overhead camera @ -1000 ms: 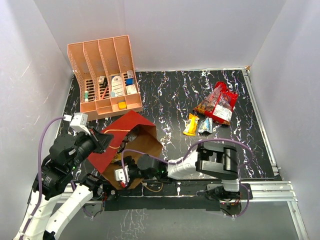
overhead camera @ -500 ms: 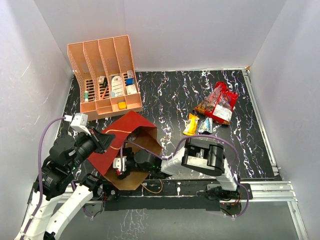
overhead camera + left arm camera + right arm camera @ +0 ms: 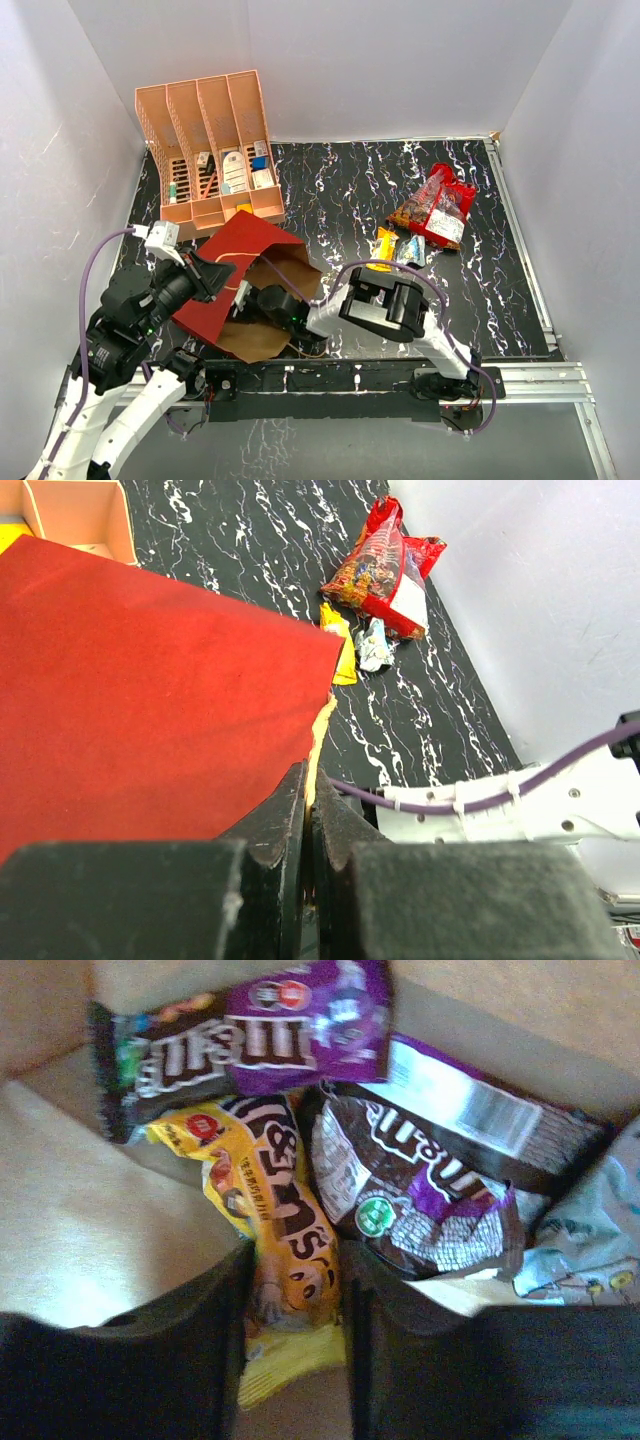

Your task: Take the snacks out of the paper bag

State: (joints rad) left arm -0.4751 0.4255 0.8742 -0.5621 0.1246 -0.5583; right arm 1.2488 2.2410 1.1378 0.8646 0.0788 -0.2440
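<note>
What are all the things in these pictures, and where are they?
paper bag: one, dark red outside, brown inside, front left.
packets in the bag: four showing; yellow packet, two purple-brown, one pale blue.
sweets bag: one, red and clear, far right.
small packets beside it: two, orange-yellow and silver-blue.
file rack: one, peach, far left, small boxes inside.
table: one, black, white veins.
left claw: one, black, shut on paper bag's edge.
right claw: one, black, inside bag, pinching yellow packet.

Plain white walls enclose a black marbled tabletop.
</note>
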